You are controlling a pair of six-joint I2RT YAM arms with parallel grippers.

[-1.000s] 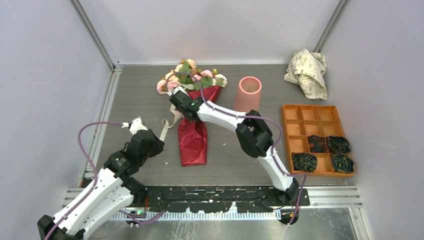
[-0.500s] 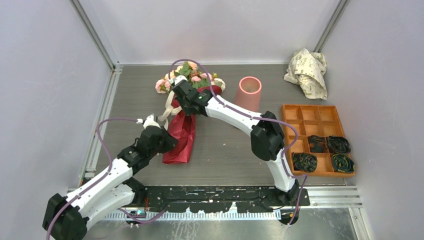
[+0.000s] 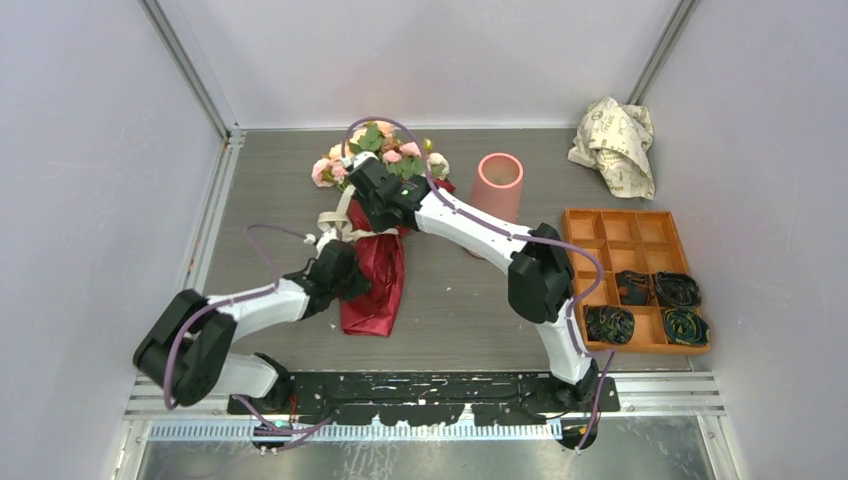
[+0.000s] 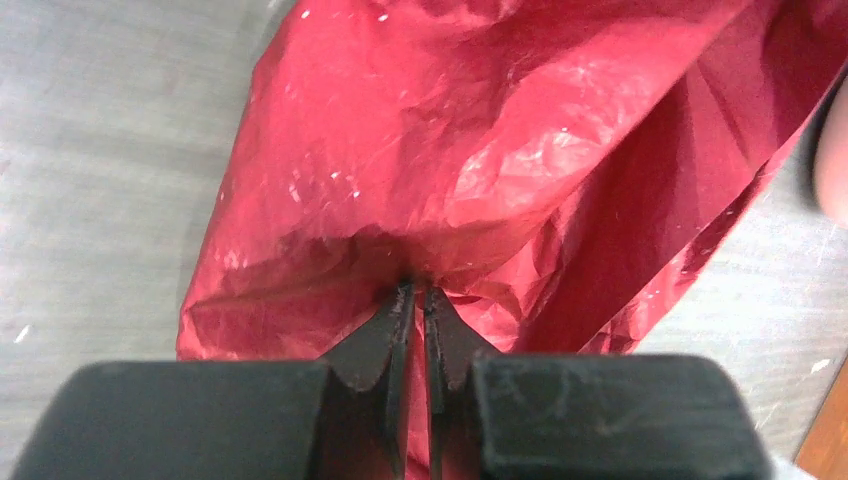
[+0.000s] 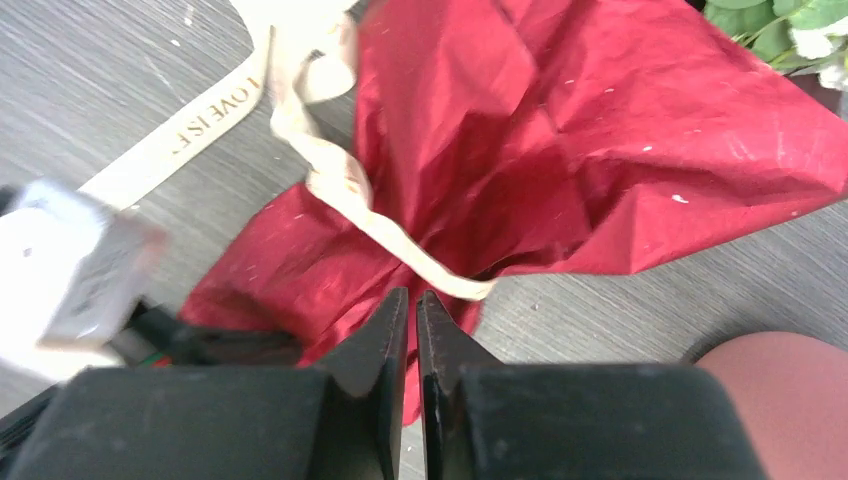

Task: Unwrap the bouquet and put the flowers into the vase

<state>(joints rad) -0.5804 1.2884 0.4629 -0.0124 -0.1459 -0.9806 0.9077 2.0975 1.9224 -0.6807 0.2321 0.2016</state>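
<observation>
Since the earlier pictures, the left gripper (image 4: 412, 290) has come down toward the table (image 3: 270, 190) at the wrapper's left flank. Its fingers stand almost together, nipping a fold of the dark red paper (image 4: 450, 150). The right gripper (image 5: 412, 296) has its fingers a thin slit apart over the paper, beside the cream ribbon (image 5: 340, 180) (whether they pinch anything cannot be told). The bouquet (image 3: 372, 280) lies on the table, with the flowers (image 3: 385, 150) toward the back wall. The vase (image 3: 497, 185) stands upright just to their right. An orange tray (image 3: 615, 212) and some crumpled printed paper (image 3: 613, 140) lie at far right.
</observation>
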